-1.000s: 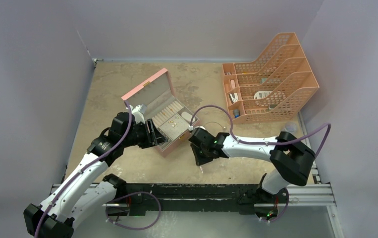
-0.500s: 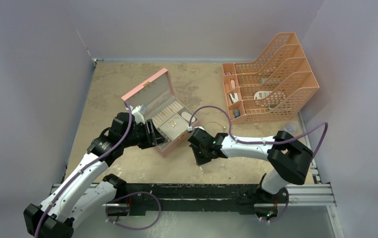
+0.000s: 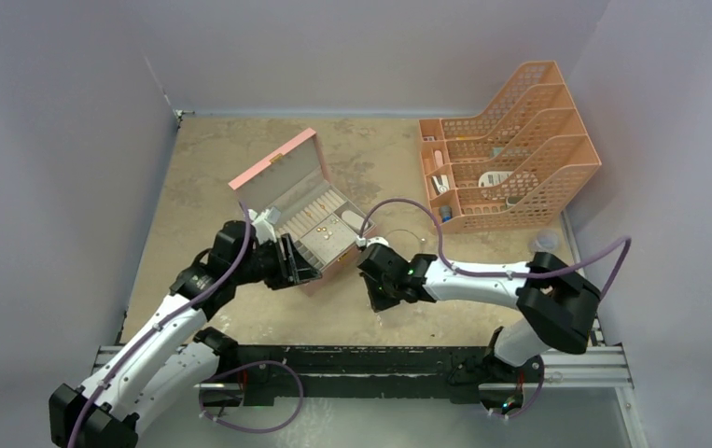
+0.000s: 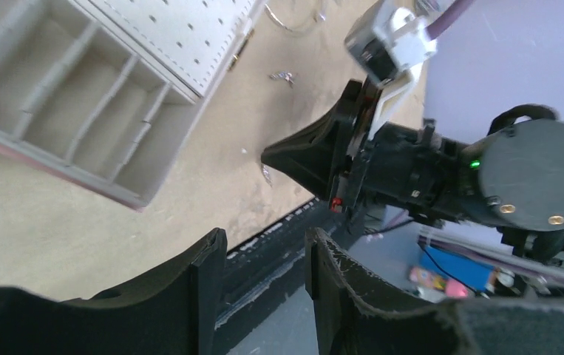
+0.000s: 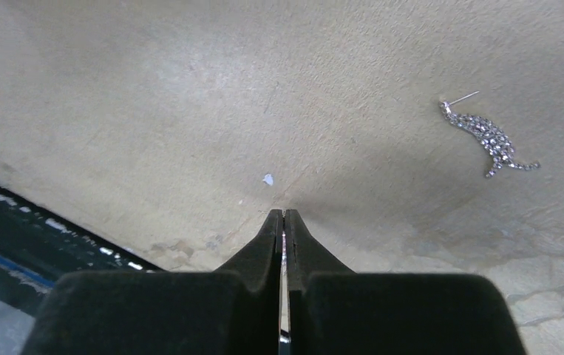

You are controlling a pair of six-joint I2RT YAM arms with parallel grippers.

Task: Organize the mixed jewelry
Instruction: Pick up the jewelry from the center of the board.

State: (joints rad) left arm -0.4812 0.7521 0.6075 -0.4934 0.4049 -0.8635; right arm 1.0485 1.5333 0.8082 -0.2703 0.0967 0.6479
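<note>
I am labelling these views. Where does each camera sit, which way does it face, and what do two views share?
Top external: above and behind the bases, looking down on the table and pink box; both arms show.
Left wrist: on the left arm, facing past the open left gripper toward the right gripper.
Right wrist: facing down at the table and a silvery piece; its shut fingers show.
Shared: top and left wrist both show the box.

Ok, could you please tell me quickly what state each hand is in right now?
Left hand: open, holding nothing.
Right hand: closed tight; whether anything is pinched inside cannot be told.
</note>
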